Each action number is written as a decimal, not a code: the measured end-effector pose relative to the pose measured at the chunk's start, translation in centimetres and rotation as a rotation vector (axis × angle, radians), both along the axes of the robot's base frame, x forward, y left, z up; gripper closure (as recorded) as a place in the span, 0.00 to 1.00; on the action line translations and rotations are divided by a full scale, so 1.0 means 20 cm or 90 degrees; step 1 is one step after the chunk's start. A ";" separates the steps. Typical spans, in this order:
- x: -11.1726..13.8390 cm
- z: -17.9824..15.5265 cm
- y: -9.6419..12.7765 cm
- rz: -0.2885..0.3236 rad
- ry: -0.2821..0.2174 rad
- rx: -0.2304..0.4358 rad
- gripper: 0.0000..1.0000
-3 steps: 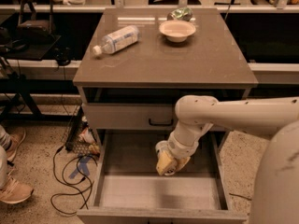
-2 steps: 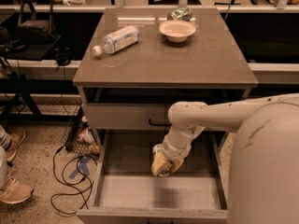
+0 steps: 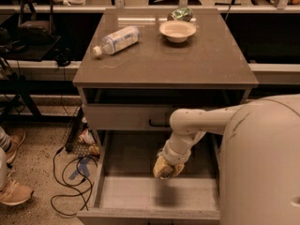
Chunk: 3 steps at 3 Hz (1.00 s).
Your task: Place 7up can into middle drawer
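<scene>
The middle drawer (image 3: 131, 196) is pulled open below the table, and its grey floor and thin side walls show. My gripper (image 3: 165, 168) hangs inside the drawer, just above the floor near its middle. It is opening to let go of the 7up can (image 3: 166, 172), a small pale cylinder whose round metal end faces the camera. My arm comes in from the right and hides most of the can's body.
A clear plastic bottle (image 3: 117, 39) lies on the tabletop, with a beige bowl (image 3: 177, 30) and a glossy green packet (image 3: 180, 14) behind it. The top drawer front with its black handle (image 3: 158, 123) is above the gripper. Cables (image 3: 70, 177) and a shoe (image 3: 14, 191) are on the floor at left. My body (image 3: 262, 168) fills the right.
My gripper has moved a little to the left and lower into the drawer, and is opening to let go of the can. Nothing on the tabletop has moved.
</scene>
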<state>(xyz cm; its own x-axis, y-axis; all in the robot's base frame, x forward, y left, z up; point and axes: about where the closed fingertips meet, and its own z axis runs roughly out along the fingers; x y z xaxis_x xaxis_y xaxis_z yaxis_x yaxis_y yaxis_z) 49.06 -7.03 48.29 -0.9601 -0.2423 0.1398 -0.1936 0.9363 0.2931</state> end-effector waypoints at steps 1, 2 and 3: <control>-0.01 -0.04 0.00 -0.011 0.005 0.003 0.16; -0.03 -0.06 -0.01 -0.013 0.008 0.003 0.00; -0.02 -0.03 -0.11 -0.027 0.002 0.024 0.00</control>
